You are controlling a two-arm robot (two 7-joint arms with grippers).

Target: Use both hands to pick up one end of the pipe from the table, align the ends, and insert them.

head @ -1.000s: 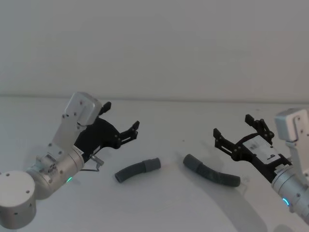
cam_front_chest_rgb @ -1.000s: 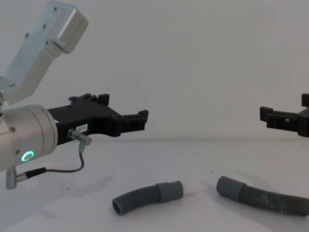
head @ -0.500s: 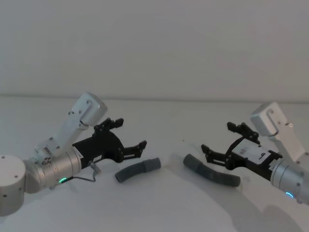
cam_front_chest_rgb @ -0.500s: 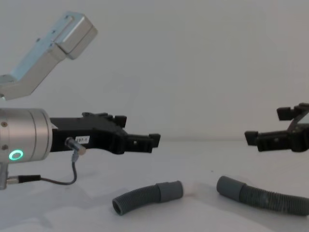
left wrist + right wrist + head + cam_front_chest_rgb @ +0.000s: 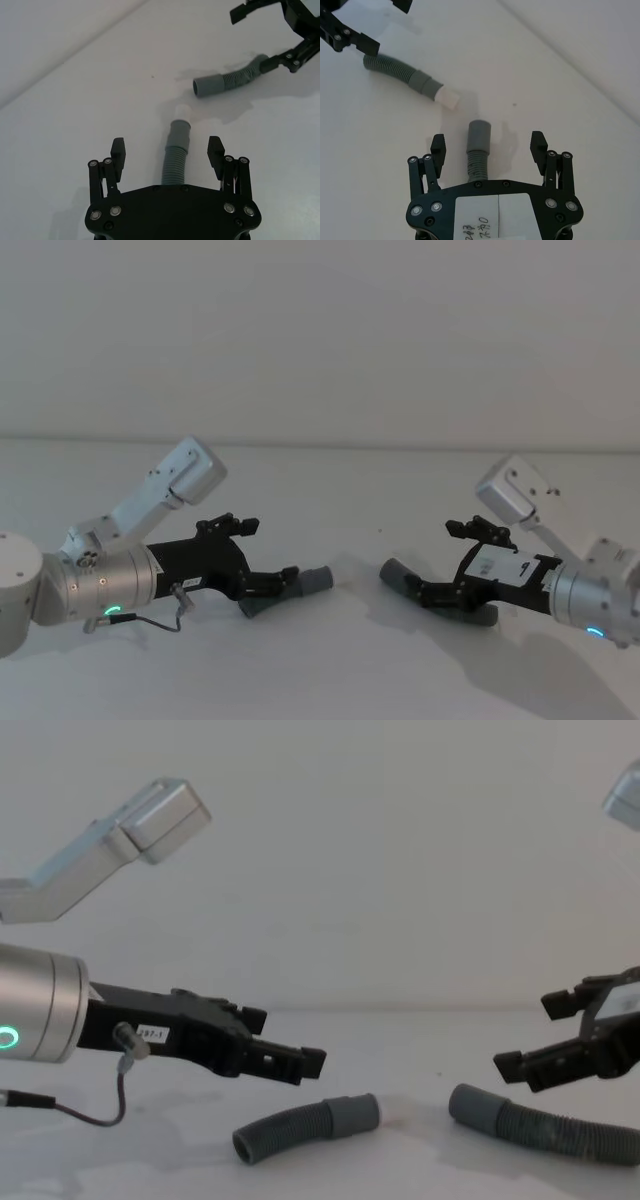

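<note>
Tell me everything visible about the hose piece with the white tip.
The white-tipped hose piece is short, dark grey, corrugated and gently curved, like flexible plastic, ending in a smooth grey cuff with a narrower white tip. It lies flat on the table. The open left gripper straddles it, apparently without touching.

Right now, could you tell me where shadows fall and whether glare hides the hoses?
Head view: soft shadows lie on the table under the left tool and right tool. Left wrist view: a faint shadow spreads beside the white-tipped hose. Chest view: even light, no glare on the plain-sleeve hose.
</note>
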